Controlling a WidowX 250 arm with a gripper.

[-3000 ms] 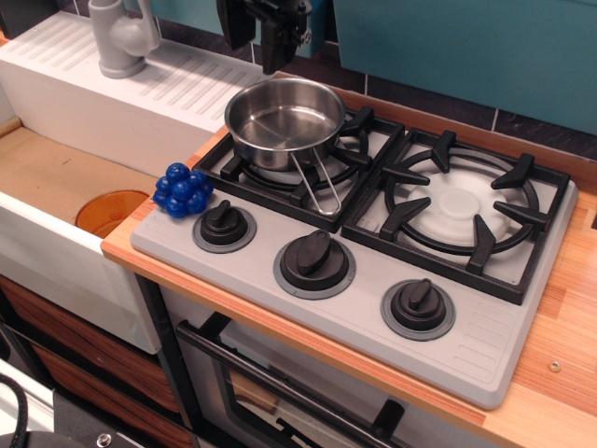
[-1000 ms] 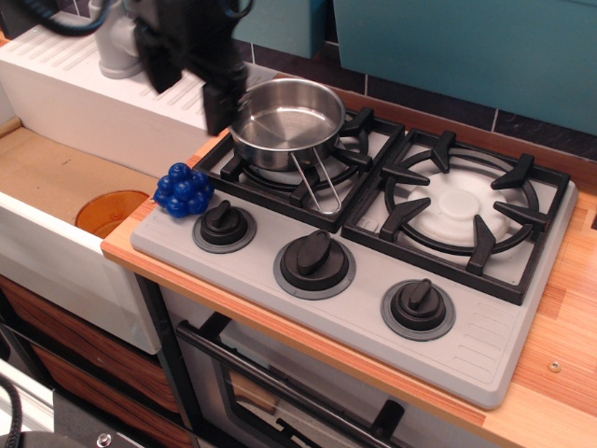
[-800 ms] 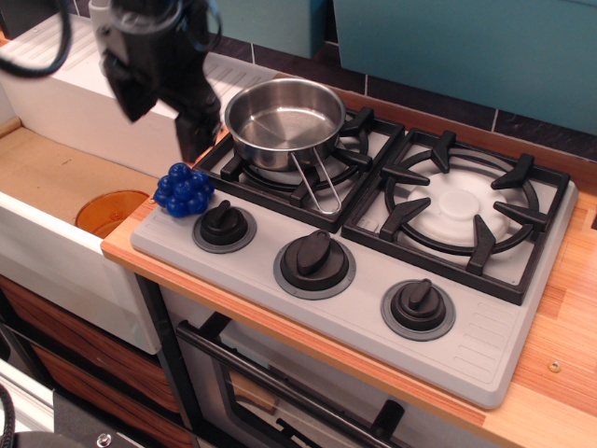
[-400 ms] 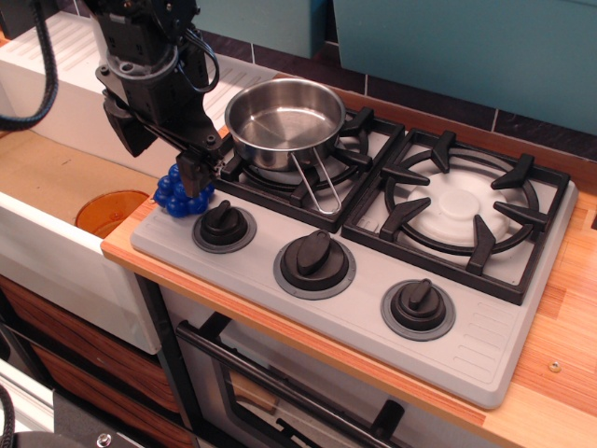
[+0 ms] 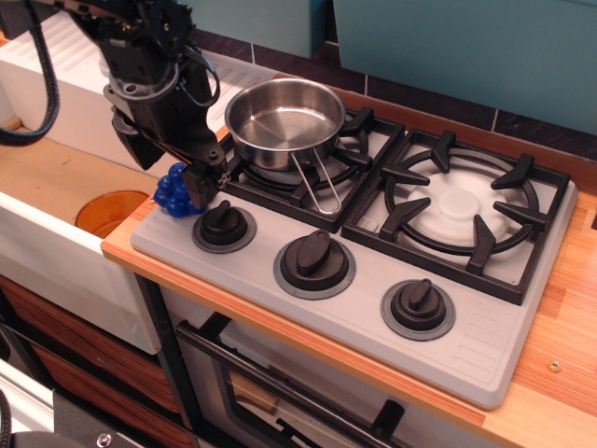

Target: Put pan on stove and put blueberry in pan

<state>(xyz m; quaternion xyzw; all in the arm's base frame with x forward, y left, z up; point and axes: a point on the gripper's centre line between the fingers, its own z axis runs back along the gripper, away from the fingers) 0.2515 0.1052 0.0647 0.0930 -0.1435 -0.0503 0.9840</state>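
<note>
The steel pan (image 5: pixel 284 119) stands on the left burner of the grey stove (image 5: pixel 485 341), its wire handle pointing toward the knobs. The blueberry (image 5: pixel 169 197) lies at the stove's front left corner, beside the left knob (image 5: pixel 224 225). My gripper (image 5: pixel 175 177) has come down over the blueberry. One black finger (image 5: pixel 200 186) stands at its right side and the other is behind it to the left. The jaws look open around the blueberry, which rests on the surface and is partly hidden by the finger.
A white sink basin with an orange disc (image 5: pixel 104 211) lies left of the stove, with a white drainboard (image 5: pixel 56 65) behind it. The right burner grate (image 5: pixel 459 207) is bare. A wooden counter edge (image 5: pixel 560 373) runs along the right.
My gripper swung from behind the pan to the left and dropped down over the blueberry. The pan and the blueberry have not moved.
</note>
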